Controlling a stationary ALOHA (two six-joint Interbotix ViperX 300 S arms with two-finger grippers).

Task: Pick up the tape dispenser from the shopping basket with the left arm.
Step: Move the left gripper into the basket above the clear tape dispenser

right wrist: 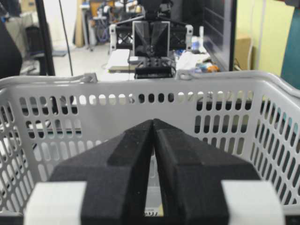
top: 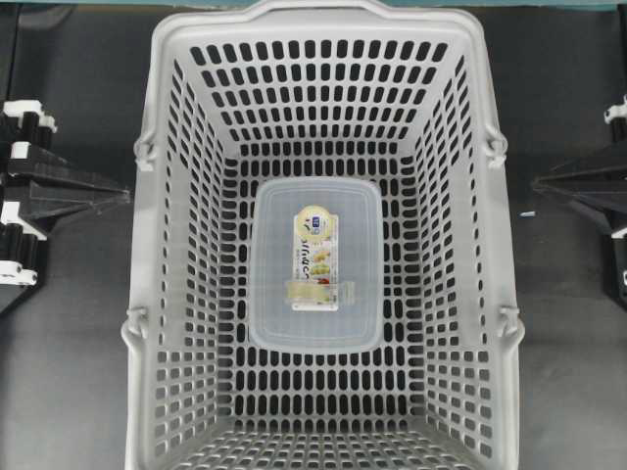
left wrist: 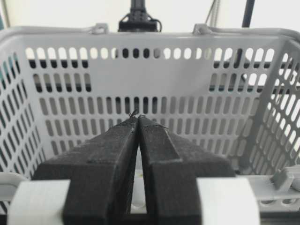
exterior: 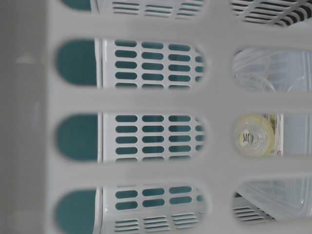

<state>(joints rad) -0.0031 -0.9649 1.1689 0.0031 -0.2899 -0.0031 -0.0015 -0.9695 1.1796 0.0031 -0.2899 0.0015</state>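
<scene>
The food container (top: 315, 264), a flat clear case with a white-and-yellow label down its middle, lies on the floor of the light-grey slotted shopping basket (top: 147, 225). My left gripper (top: 125, 194) is outside the basket's left wall, shut and empty, its tips pointing at the wall. In the left wrist view the left gripper (left wrist: 138, 117) has its jaws pressed together in front of the basket (left wrist: 154, 89). My right gripper (top: 537, 183) is outside the right wall, also shut and empty, as the right wrist view shows (right wrist: 153, 120). Through the slots at table level the container (exterior: 263, 68) shows faintly.
The basket stands on a dark tabletop (top: 69, 372) and fills most of the space between both arms. A small pale scrap (top: 527, 213) lies on the table near the right gripper. Handle hinges (top: 144, 152) stick out on the rim.
</scene>
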